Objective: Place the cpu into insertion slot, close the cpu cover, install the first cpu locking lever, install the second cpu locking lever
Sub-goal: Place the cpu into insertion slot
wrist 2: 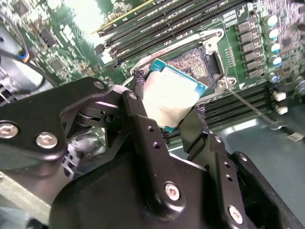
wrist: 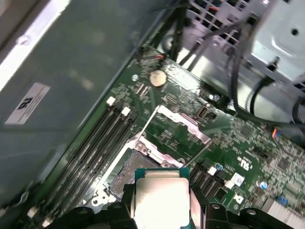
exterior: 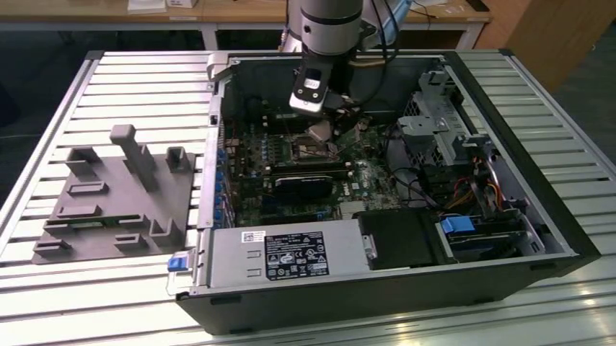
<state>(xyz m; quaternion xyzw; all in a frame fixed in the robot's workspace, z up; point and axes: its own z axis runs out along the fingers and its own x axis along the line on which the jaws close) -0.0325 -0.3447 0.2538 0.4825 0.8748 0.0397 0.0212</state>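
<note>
Silver cpu (wrist 2: pixel 169 95) is pinched in the jaws of your gripper (wrist 2: pixel 167 102), just over the slot (wrist 2: pixel 207 57), at 12 o'clock from the black block (exterior: pixel 306 186) in the exterior view.

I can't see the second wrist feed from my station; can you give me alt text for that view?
The gripper holds the cpu between its black fingers over the open insertion slot, whose dark pin field shows past the chip. Long memory slots run alongside on the green motherboard.
</note>
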